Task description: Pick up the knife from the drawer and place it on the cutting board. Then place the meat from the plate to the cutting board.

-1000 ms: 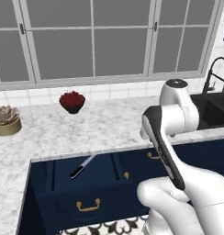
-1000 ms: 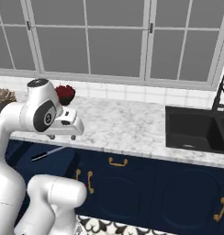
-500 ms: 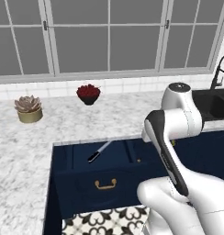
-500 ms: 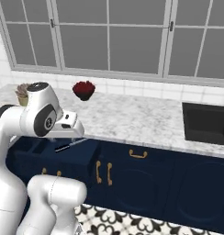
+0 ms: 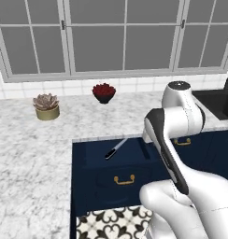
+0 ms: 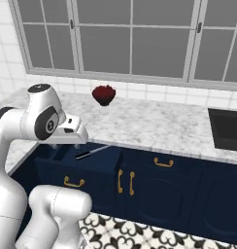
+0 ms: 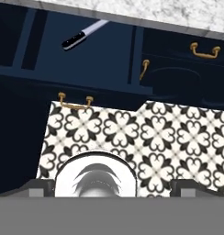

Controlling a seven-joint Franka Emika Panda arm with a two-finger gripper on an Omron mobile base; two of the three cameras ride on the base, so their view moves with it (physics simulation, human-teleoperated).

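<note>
- Change since the earlier frames: both base views have slid sideways along the counter. The succulent and the red bowl sit further right in the left base view, and the sink is now cut by the right edge of both base views. This is the base driving; the things themselves lie as they did.
- Counter: grey-white marble, running across the middle of both base views under the windows. It carries a potted succulent at left and a dark bowl of red fruit near the wall.
- Drawer: pulled open below the counter edge, centre of the left base view. Its brass handle faces the camera.
- Arm: folded in the lower right of the left base view and lower left of the right base view, above the drawer's right side.
- Gripper: the jaws stand wide apart and hold nothing. The hand view looks down at patterned floor tile, with the drawer in its upper part.
- Knife: lies flat and diagonal on the drawer floor. The black handle points to the lower left and the silver blade to the upper right, in the hand view's upper left.
- Handling, as a judgement: the knife is probably stiff, light and thin, so it offers little height to pinch. The handle, taken across its width, is the thicker and less slippery hold; the smooth blade would likely slip.
</note>
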